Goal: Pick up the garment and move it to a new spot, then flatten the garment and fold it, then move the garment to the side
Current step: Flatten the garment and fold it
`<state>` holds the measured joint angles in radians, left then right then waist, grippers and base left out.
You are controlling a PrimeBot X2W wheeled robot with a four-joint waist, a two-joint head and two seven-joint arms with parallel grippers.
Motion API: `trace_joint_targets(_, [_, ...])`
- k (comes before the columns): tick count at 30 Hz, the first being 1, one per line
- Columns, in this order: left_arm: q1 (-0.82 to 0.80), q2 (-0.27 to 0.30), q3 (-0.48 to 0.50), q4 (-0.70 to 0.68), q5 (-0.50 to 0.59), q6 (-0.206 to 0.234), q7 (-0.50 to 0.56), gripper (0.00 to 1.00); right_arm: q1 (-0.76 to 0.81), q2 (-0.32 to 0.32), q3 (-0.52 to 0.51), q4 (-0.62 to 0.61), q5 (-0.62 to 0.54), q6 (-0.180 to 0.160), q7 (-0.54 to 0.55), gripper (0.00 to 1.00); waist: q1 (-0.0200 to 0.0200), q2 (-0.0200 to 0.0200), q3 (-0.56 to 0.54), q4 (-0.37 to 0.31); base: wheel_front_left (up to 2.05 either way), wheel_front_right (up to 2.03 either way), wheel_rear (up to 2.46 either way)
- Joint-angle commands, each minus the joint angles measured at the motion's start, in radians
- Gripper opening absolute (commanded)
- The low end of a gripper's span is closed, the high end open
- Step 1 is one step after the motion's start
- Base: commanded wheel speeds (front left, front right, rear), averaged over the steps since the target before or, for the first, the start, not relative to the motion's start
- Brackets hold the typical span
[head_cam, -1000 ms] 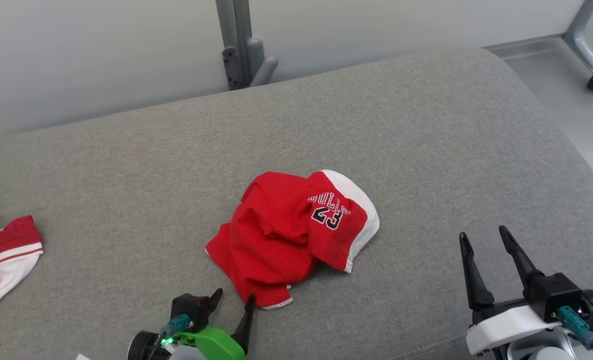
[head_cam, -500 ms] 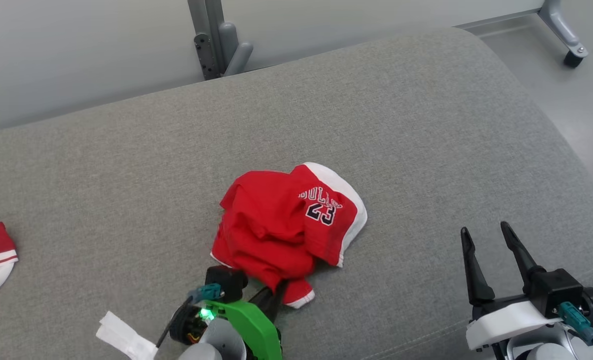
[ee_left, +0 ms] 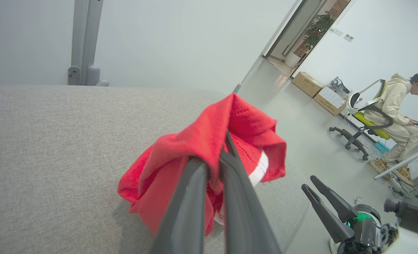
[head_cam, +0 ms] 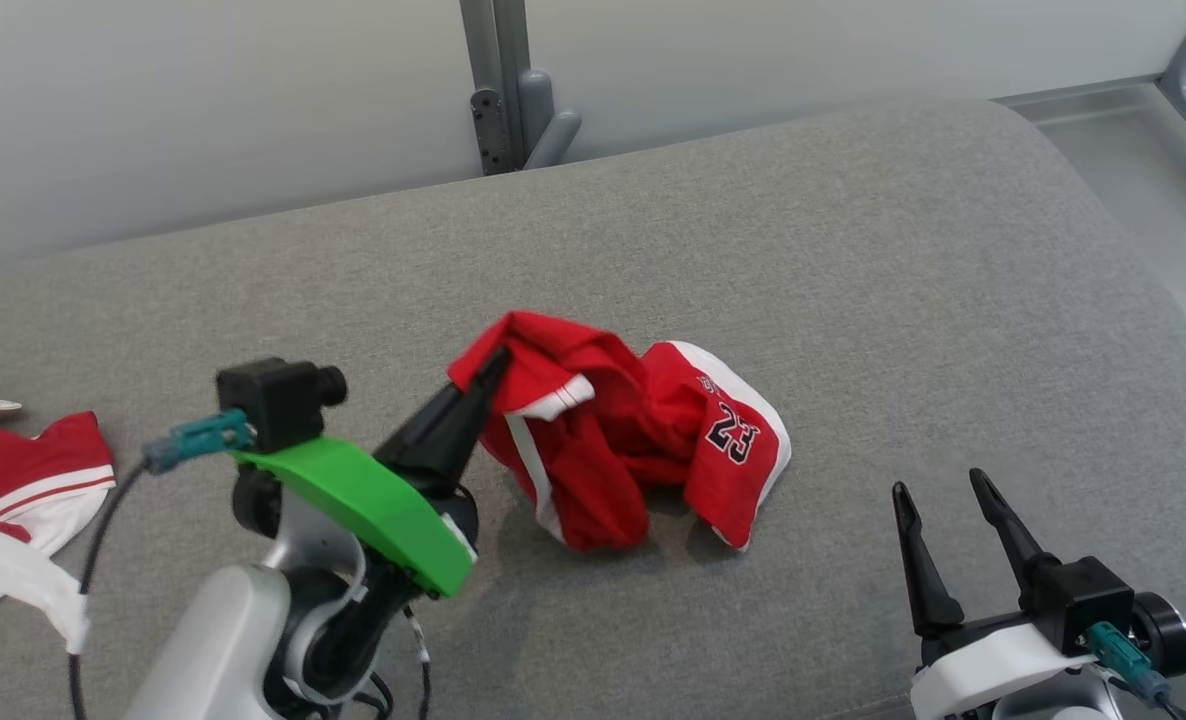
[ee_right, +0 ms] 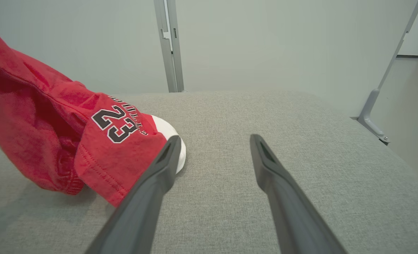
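While left pincer [head_cam: 496,364] clamps it, garment [head_cam: 621,452] drapes below.

There are two red garments [head_cam: 603,450] [head_cam: 53,455], two pairs of fingers [head_cam: 443,425] [head_cam: 918,560], one grey cushion [head_cam: 853,300] and one person [ee_left: 394,102].

The left claw [head_cam: 498,362] closed from wide open onto the near hem of the red garment [head_cam: 603,455]. It then rose and swung forward, lifting that edge off the grey cushion [head_cam: 853,300] and bunching the cloth beneath it.
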<state>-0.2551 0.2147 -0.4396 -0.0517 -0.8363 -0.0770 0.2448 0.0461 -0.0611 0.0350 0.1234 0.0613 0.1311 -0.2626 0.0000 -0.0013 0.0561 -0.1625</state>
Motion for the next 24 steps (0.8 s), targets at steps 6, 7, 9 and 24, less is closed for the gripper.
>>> trace_joint_targets(6, [-0.111,0.056,0.104,-0.091,0.003,0.079,0.035,0.0,0.011,-0.006,0.008,0.005,0.0,-0.001,-0.003,1.0,0.0,0.0013,-0.029,0.049,0.0,0.0,0.0])
trace_joint_targets(7, [-0.132,0.066,0.114,-0.098,0.005,0.086,0.044,0.0,0.011,-0.006,0.01,0.006,-0.001,-0.001,-0.003,1.0,0.0,0.0013,-0.031,0.053,0.0,0.0,0.0])
trace_joint_targets(9, [-0.173,0.081,0.128,-0.11,0.006,0.094,0.062,0.0,0.01,-0.006,0.014,0.008,0.0,-0.001,-0.003,1.0,0.0,0.0013,-0.036,0.057,0.0,0.0,0.0])
trace_joint_targets(24, [-0.254,-0.06,-0.071,0.107,-0.005,0.076,0.173,0.0,-0.013,0.0,0.044,0.027,0.017,-0.001,-0.003,1.0,0.0,0.0013,-0.034,0.002,0.0,0.0,0.0])
